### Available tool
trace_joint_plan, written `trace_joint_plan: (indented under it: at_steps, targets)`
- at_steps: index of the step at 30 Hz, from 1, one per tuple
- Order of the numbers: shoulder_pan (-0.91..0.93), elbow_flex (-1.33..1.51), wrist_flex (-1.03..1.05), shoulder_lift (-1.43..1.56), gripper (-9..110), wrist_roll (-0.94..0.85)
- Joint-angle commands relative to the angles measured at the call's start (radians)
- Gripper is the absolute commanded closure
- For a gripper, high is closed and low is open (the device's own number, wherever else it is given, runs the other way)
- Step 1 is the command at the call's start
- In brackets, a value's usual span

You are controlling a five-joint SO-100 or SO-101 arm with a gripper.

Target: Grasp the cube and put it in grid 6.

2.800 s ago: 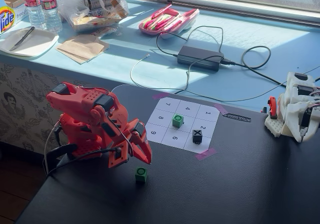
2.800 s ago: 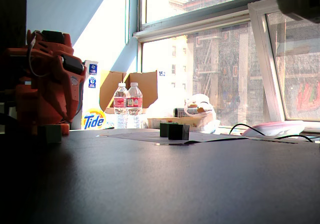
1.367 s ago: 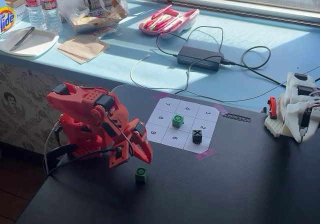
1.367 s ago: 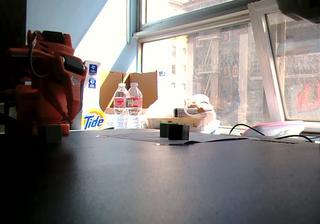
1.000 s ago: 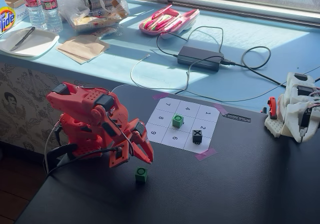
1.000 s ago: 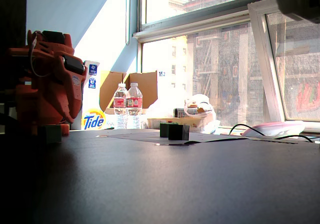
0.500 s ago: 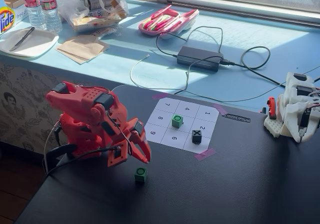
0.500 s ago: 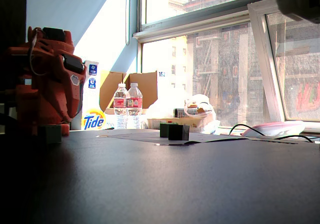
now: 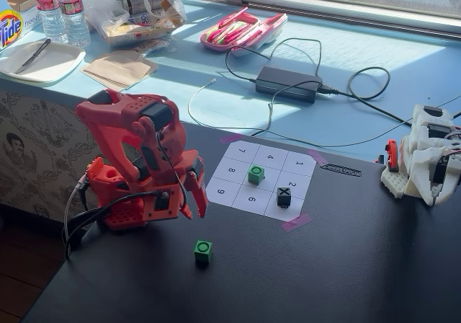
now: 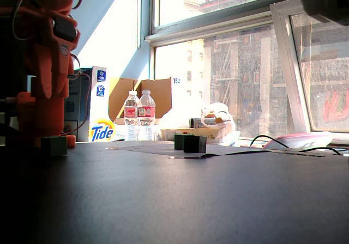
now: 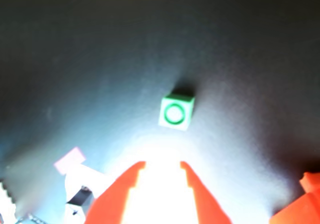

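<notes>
A bright-green cube (image 9: 203, 251) with a dark ring on top sits on the black table, off the paper sheet (image 9: 238, 156) and near its front. It shows in the wrist view (image 11: 176, 113) just ahead of my fingers, and at the left of the low fixed view (image 10: 54, 145). My red gripper (image 9: 196, 209) hangs open and empty above and behind it; in the wrist view (image 11: 162, 166) its jaws stand apart. A second green cube (image 9: 256, 173) sits on cell 5. A black X cube (image 9: 284, 197) stands near cell 3. Grid 6 (image 9: 252, 199) is bare.
A white device (image 9: 428, 153) stands at the table's right edge. On the blue ledge behind lie a power adapter (image 9: 288, 83) with cables, a pink case (image 9: 241, 29), water bottles (image 9: 61, 9) and a plate (image 9: 39, 62). Pink tape (image 9: 296, 222) holds the sheet.
</notes>
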Motion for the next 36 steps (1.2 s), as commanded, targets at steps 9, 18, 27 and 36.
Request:
trace_joint_plan:
  at_steps: [9, 18, 27, 36]
  targets:
    - [0.063, 0.25, -0.327, -0.071, 68, -0.084]
    - [0.025, 0.282, -0.417, -0.106, 69, -0.117]
    - [0.011, 0.321, -0.502, -0.212, 72, -0.138]
    - [-0.008, 0.33, -0.503, -0.183, 100, -0.147]
